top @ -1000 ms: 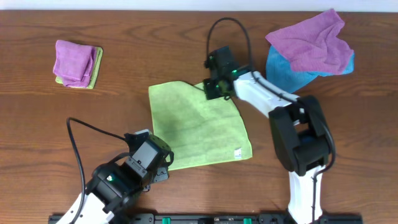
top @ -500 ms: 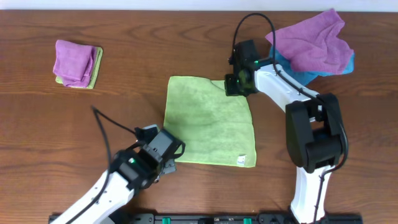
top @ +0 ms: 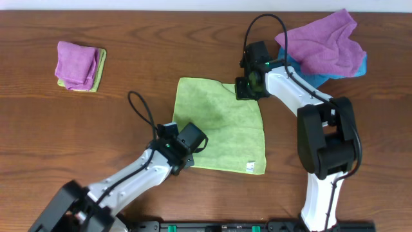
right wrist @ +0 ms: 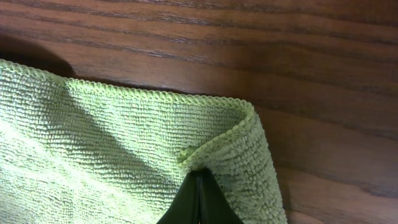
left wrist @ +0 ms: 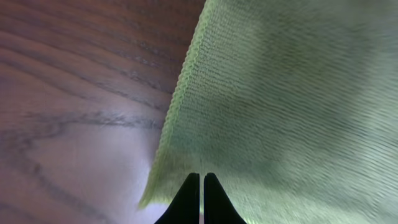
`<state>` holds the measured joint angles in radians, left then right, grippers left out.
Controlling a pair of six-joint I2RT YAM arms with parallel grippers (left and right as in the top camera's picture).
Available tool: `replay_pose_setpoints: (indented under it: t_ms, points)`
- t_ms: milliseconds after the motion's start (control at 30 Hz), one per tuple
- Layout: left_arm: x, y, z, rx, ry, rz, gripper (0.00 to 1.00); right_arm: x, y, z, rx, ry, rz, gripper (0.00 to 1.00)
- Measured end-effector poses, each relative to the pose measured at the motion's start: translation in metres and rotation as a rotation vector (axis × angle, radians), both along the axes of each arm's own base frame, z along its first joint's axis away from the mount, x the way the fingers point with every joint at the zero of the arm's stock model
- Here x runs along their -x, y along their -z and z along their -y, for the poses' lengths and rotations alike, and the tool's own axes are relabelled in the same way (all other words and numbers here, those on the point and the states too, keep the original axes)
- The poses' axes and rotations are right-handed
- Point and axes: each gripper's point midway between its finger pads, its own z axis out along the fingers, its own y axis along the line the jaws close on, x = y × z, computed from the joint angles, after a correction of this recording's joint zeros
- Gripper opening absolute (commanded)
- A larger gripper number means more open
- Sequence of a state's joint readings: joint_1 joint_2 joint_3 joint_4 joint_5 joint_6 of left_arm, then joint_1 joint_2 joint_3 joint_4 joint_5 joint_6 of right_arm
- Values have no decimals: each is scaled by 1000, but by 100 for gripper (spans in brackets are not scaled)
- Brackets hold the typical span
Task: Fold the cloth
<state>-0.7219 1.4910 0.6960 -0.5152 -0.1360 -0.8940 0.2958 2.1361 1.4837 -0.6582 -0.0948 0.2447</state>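
Dark wood-grain table [top: 129,109] beneath everything. Nearest the arm bases, at the near-left corner of the cloth [top: 222,129]: left gripper [top: 190,145], reaching in from the near left. From the left wrist, black fingertips [left wrist: 190,194] pressed tight together with no gap, empty above the cloth's hemmed edge just beside that corner. Green pile filling the upper right of that view, blurred wood to its left.

Cloth itself spread open at mid-table, light yellow-green, roughly square, turned slightly off square to the table's edges. Small white tag [top: 247,165] on the near edge of the cloth, close to its near-right corner. Faint darker patch across the middle of the cloth.

At the far-right corner of the cloth: right gripper [top: 245,89], on an arm coming up along the cloth's right side. In the right wrist view, fingers [right wrist: 191,200] closed to a point and clamped on that corner. Fabric there puckered and curled over into a small fold, stitched hem plain along the far edge.

Beyond the cloth to the right, apart from it: crumpled purple cloth [top: 322,42] draped over a bright blue cloth [top: 293,78]. Well to the left of the cloth and a little farther back: small folded stack, purple piece [top: 77,63] on top of a yellow-green one [top: 98,84].
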Motion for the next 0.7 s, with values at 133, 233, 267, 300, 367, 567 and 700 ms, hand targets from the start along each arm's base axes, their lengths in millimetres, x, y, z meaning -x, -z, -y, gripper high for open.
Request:
replay_pose_setpoints:
  t_ms: [133,233,267,300,367,567,700]
  points:
    - [2,11,-3,-32,-5,-27,6,0,0,1,2,1,-1,1]
    - [2,11,-3,-37,-16,-32,6,2,0,2,12,3,-5,1]
    - [2,12,-2,-38,-19,-34,6,2,0,3,15,3,-7,1]
    - [3,12,-2,-39,-22,-36,6,3,-1,4,20,4,-12,1]
    - [3,12,-2,-40,-27,-44,6,5,-1,7,34,7,-21,1]
    - [14,12,-7,-64,-69,-90,6,14,-2,30,146,34,-62,1]
    - [21,12,-7,-77,-72,-99,6,16,-7,47,220,53,-83,1]
